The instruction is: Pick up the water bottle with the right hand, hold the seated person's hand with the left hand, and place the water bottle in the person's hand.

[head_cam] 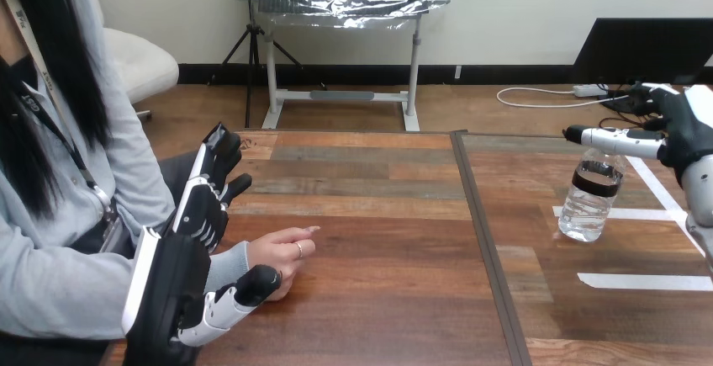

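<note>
We see a wooden desk (378,299) filling the lower part of the frame, split by a dark strip (488,248) running from top to bottom just right of center. At the lower left, the robot's left hand (181,286) rises from the bottom edge. It is released, with its fingers (206,198) straight and pointing up the frame. Its thumb (244,290) reaches right, in front of the person's hand (282,257) in the view. We cannot tell whether it touches or presses. The person's grey cuff (227,267) sits between that thumb and the fingers.

At the right edge, the right hand (685,135) hangs above the desk, unclenched. One finger (610,140) is stretched straight to the left across the top of the water bottle (591,202). The bottle stands upright on the right half of the desk, well apart from the person's hand, which rests palm down at the left. White tape strips (643,281) lie just beside the bottle.
</note>
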